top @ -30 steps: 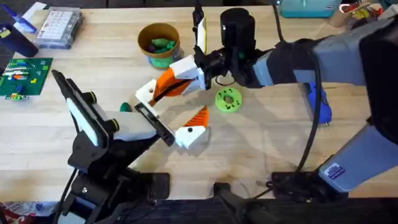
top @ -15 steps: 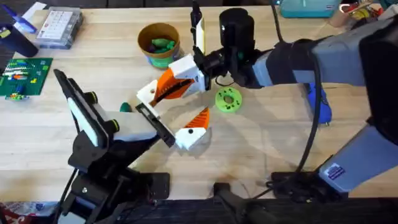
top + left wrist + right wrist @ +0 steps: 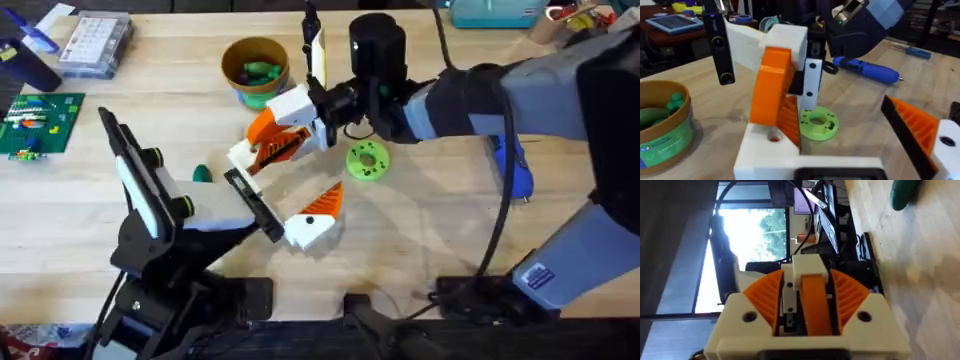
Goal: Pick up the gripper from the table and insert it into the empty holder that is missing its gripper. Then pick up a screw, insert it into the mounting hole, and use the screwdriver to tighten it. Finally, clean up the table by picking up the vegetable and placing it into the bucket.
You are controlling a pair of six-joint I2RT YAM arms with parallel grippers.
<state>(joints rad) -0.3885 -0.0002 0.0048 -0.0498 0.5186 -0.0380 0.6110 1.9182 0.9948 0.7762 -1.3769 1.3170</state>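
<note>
Right hand (image 3: 268, 140) reaches in from 3 o'clock over the tabletop (image 3: 420, 230), its orange-padded fingers (image 3: 760, 297) half open around the small white-and-orange gripper piece (image 3: 812, 292), which sits upright between them in the right wrist view. The black holder bar (image 3: 252, 203) at the end of the left arm lies just at 6 o'clock of that hand, with one white-and-orange finger (image 3: 312, 215) mounted at its 3 o'clock end. Left hand: fingers wide apart. Green disc (image 3: 367, 161) lies just at 3 o'clock of the right hand. Tan bucket (image 3: 255, 70) at 12 o'clock holds green toys. Dark green vegetable (image 3: 202, 173) lies near the left arm. Blue screwdriver (image 3: 510, 168) lies well off at 3 o'clock.
</note>
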